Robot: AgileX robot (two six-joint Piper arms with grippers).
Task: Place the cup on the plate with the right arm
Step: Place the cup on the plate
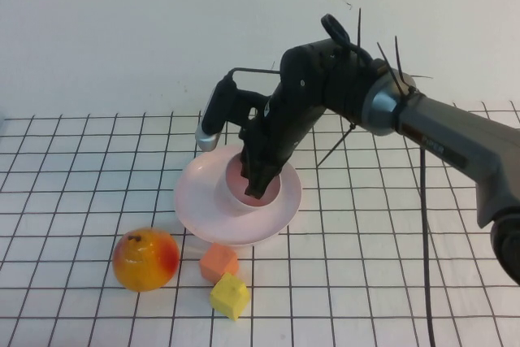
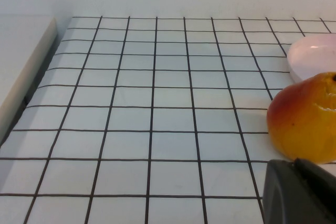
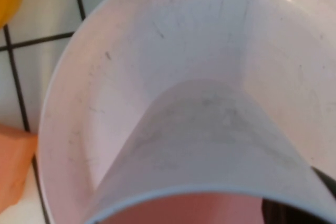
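Observation:
The pale pink cup [image 1: 235, 184] stands upright over the middle of the round pink plate [image 1: 199, 201]. Whether its base touches the plate I cannot tell. My right gripper [image 1: 258, 178] reaches down from the right and is shut on the cup's rim, one finger inside and one outside. In the right wrist view the cup's wall [image 3: 210, 145] fills the foreground, with the plate's rim [image 3: 105, 77] behind it. Of my left gripper [image 2: 302, 192] only a dark edge shows in the left wrist view, low over the grid table beside the fruit.
A yellow-red fruit [image 1: 145, 259] lies in front of the plate to the left. An orange block [image 1: 218, 262] and a yellow block [image 1: 230, 295] sit just in front of the plate. A black cable [image 1: 424, 225] hangs along the right arm.

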